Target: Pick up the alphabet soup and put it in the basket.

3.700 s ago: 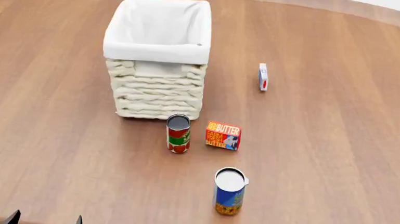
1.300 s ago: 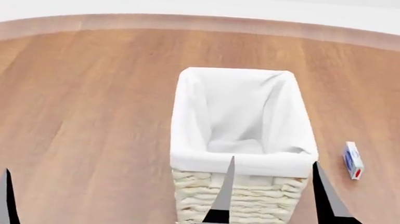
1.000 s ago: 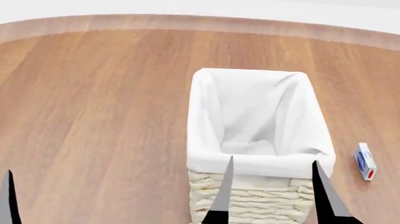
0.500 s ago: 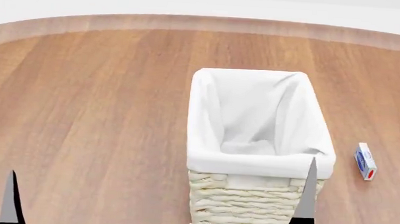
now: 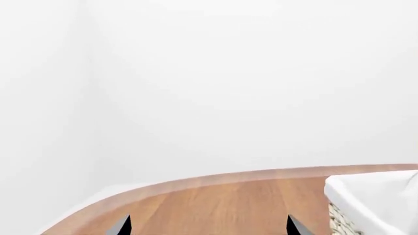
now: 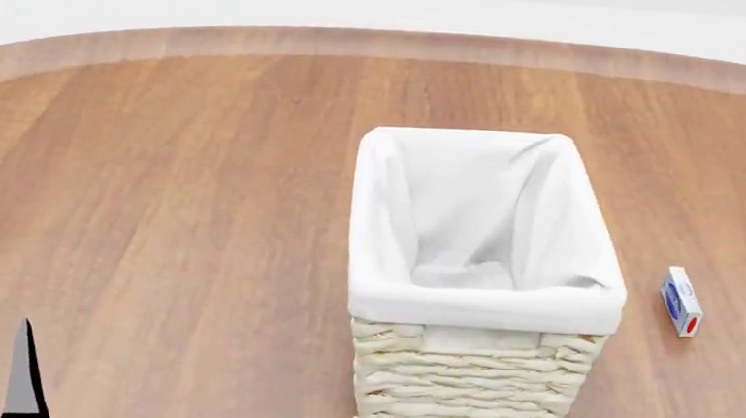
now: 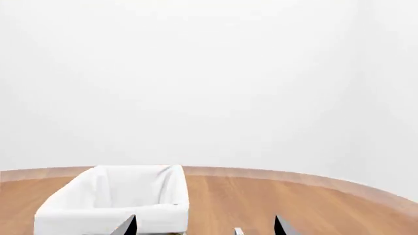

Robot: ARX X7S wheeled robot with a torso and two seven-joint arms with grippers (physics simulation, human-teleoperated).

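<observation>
The basket is cream wicker with a white liner and stands in the middle of the wooden table. It also shows in the left wrist view and the right wrist view. I see nothing inside it. The alphabet soup is out of view in every frame. My left gripper is open and empty over bare wood, left of the basket; one of its fingertips shows in the head view. My right gripper is open and empty, facing the basket's near right corner. It does not show in the head view.
A small white and blue box lies on the table right of the basket; its end shows in the right wrist view. The round table's far edge curves behind the basket, with a white wall beyond.
The right gripper's fingers moved right and dropped out of the head view. Before that, the head view shifted away from the cans and butter box. The left fingertip barely moved.
</observation>
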